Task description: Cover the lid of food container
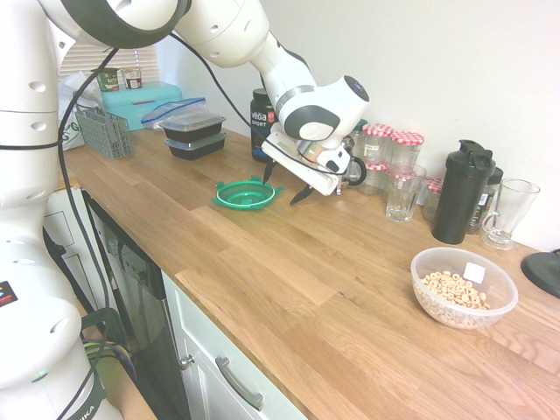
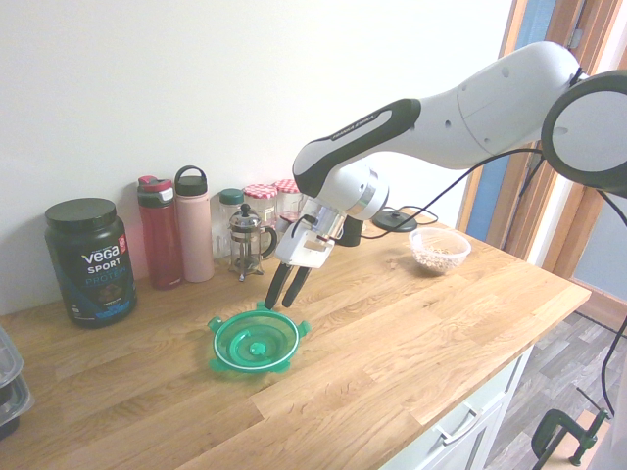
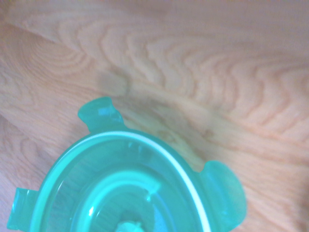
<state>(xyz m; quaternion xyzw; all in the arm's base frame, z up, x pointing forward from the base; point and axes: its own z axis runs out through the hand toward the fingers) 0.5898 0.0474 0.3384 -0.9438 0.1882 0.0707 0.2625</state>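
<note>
Two spread, empty fingers of gripper (image 2: 280,297) above lid (image 2: 255,343) at one o'clock; straddle rim squarely, then clamp.

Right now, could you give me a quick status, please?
Gripper open, just above green lid. Lid flat on counter, not held. Cereal bowl far along counter, path clear.

White glossy arm segments (image 2: 460,113), rounded, joined by dark grey-black rings at joints. Black cables seen routed along arm toward wrist. Small round recessed holes seen on white base column (image 1: 26,175). Wrist head white with grey band and blue dot. Gripper (image 1: 285,182): white flat body, two slim black tapered fingers (image 2: 276,291), set apart.
</note>
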